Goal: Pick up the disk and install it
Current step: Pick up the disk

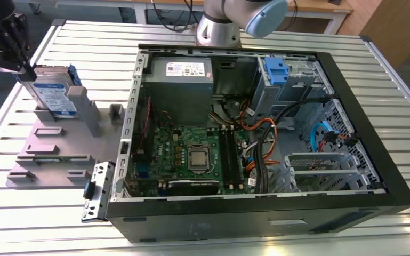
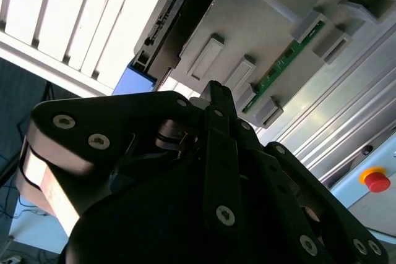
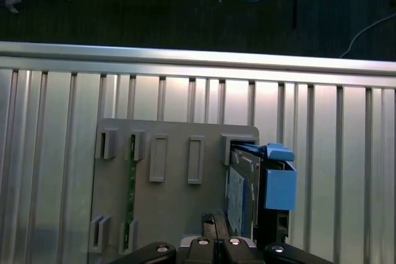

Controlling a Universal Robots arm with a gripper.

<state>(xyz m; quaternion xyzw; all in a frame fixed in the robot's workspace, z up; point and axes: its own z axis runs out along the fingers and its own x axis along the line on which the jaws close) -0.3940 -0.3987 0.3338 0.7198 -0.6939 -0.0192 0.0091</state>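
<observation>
The disk (image 1: 51, 93) stands on edge in a slot of the grey fixture plate (image 1: 48, 154), at the exterior view's left. It is a silver drive with a white-and-blue label and a blue carrier frame. In the first wrist view the disk (image 3: 238, 193) shows edge-on. In the second wrist view the disk (image 2: 179, 10) lies beyond the fingertips. My black gripper (image 1: 25, 69) hangs just beside the disk's top edge, toward the exterior view's left. In both wrist views the gripper (image 3: 214, 217) (image 2: 218, 91) has its fingers pressed together with nothing between them. It does not touch the disk.
The open computer case (image 1: 375, 133) fills the middle of the ribbed metal table, with a blue drive bay (image 1: 276, 72) at its far side and the grey power supply (image 1: 183, 74) beside it. A green memory stick (image 3: 131, 183) sits in the fixture. A red stop button (image 2: 376, 180) is nearby.
</observation>
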